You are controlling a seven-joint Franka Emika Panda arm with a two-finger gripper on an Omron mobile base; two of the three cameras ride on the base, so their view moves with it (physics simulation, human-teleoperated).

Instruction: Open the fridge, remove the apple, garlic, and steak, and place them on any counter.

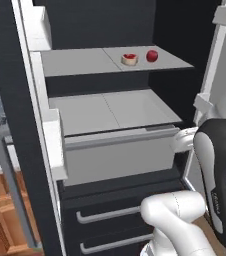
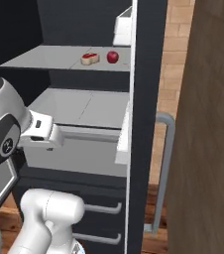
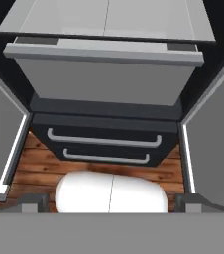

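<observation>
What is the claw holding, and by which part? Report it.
Nothing: the claw is open and empty; the steak and apple lie on the fridge shelf.

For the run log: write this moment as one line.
fridge: doors open | steak, apple: on upper shelf, apart | garlic: unseen | hand: low before drawers, holding nothing

We make out only a faint line of small lettering along the dark cover of the robot arm [image 1: 219, 200] in the left base view, too blurred to read, and we find no other legible writing anywhere.
</observation>
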